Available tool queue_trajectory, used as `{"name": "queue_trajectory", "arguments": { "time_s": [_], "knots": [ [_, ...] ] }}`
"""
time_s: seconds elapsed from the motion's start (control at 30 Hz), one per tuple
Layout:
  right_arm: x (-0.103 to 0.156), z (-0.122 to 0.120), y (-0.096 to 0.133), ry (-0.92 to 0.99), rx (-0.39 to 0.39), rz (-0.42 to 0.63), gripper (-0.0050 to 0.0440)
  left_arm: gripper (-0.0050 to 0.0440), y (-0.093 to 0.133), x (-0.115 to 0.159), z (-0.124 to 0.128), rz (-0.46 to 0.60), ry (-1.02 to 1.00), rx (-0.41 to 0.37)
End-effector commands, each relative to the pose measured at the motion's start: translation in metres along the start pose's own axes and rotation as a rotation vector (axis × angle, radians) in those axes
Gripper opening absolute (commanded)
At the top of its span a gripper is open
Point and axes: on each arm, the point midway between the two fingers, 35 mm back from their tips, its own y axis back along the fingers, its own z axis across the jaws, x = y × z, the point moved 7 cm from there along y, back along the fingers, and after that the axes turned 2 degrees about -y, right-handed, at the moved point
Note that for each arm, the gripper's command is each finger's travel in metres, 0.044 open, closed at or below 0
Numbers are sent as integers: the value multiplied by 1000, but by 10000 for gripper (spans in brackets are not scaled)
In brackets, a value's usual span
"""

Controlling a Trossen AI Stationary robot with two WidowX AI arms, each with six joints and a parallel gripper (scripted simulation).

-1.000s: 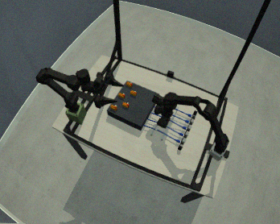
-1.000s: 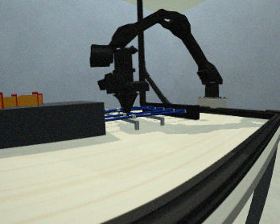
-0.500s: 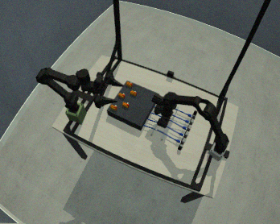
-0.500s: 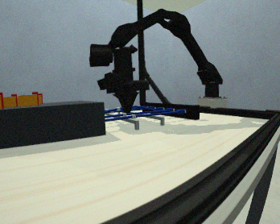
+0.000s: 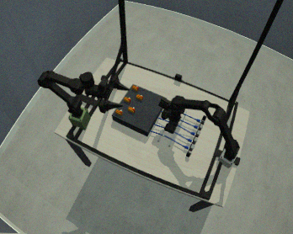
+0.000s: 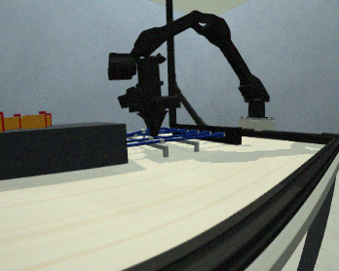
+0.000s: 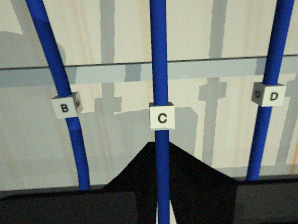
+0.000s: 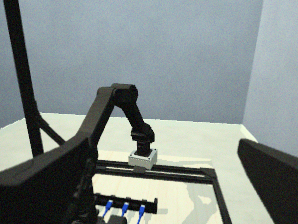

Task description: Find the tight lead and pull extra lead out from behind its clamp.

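- Pinching the blue, round, flexible lead lettered C [image 7: 159, 60] is your left gripper [image 5: 171, 129] [image 6: 155, 133] [image 7: 158, 149], nearly closed, its fingers either side of the cord.
- The lead runs between the dark slate, flat-topped box [image 5: 143, 105] [image 6: 62, 151] and the black socket strip [image 5: 196, 135] [image 6: 234, 136] [image 8: 120, 202]. Blue leads B [image 7: 57, 72] and D [image 7: 276, 55] lie well apart on either side.
- Expect it light and bendy, probably slick; feel for slack with small, gentle tugs.
- Your hold beside the white, square C tag [image 7: 162, 118] looks sensible; the tag might help stop a slip.
- Ease any pull away from the box, never against the plug. If it yields, it likely isn't the tight one.
- Your right gripper [image 5: 125, 97] [image 8: 163, 144] stands wide open, empty, by the orange-and-red handles [image 5: 135, 87] [image 6: 34, 122]. Their letters can't be read; lift none until you're sure.
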Motion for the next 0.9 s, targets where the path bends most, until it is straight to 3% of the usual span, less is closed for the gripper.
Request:
{"name": "queue_trajectory", "arguments": {
  "time_s": [0.0,0.53,0.57,0.87],
  "knots": [
    [-7,0,1,0,-1,-19,440,-50,-8,-4,0,-40,0,4],
    [-7,0,1,0,-1,-19,440,-50,-8,-4,0,-40,0,4],
    [-7,0,1,0,-1,-19,440,209,36,-2,0,-50,0,5],
    [-7,0,1,0,-1,-19,440,209,36,-2,0,-50,0,5]
  ]
}}
